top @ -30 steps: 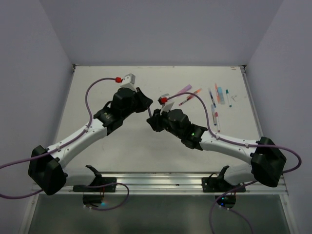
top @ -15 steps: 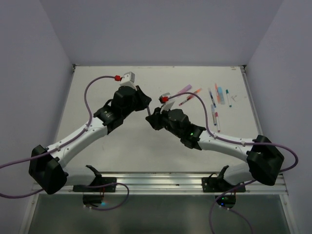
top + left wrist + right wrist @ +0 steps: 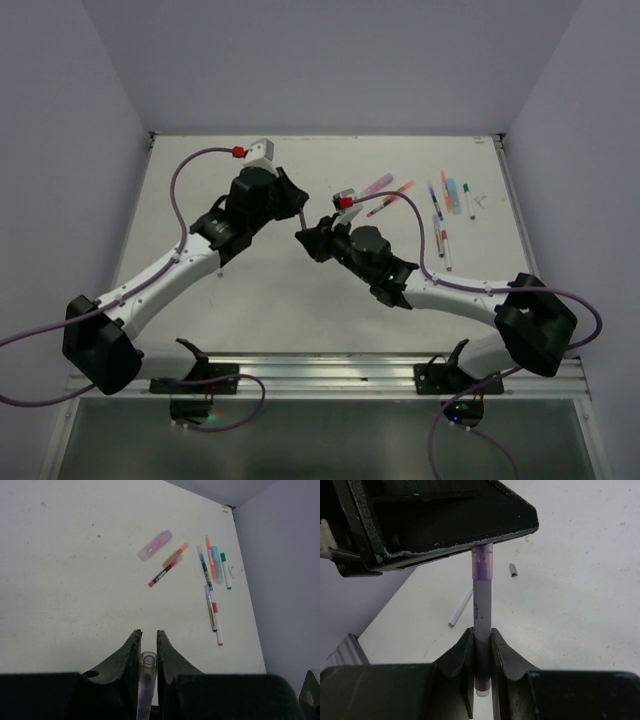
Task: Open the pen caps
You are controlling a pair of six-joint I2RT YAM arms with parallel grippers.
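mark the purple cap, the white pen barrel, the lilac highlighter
purple cap (image 3: 482, 566): right wrist view, cap's middle
white pen barrel (image 3: 481, 607): right wrist view, mid-barrel
lilac highlighter (image 3: 155, 545): left wrist view, body centre

The left arm (image 3: 170, 270) is reaching forward from its base at the near left, elbow bent, wrist angling inward. The right arm (image 3: 450, 292) is stretching in low and long from the near right. The two are meeting tip to tip. The left gripper (image 3: 148, 632) is pinching the purple cap (image 3: 148, 662) (only a narrow slit is showing between its fingers). The right gripper (image 3: 481, 632) is clamping the pen (image 3: 481, 605) by its body, with its fingers pointing nearly level to the left, below the other gripper's.
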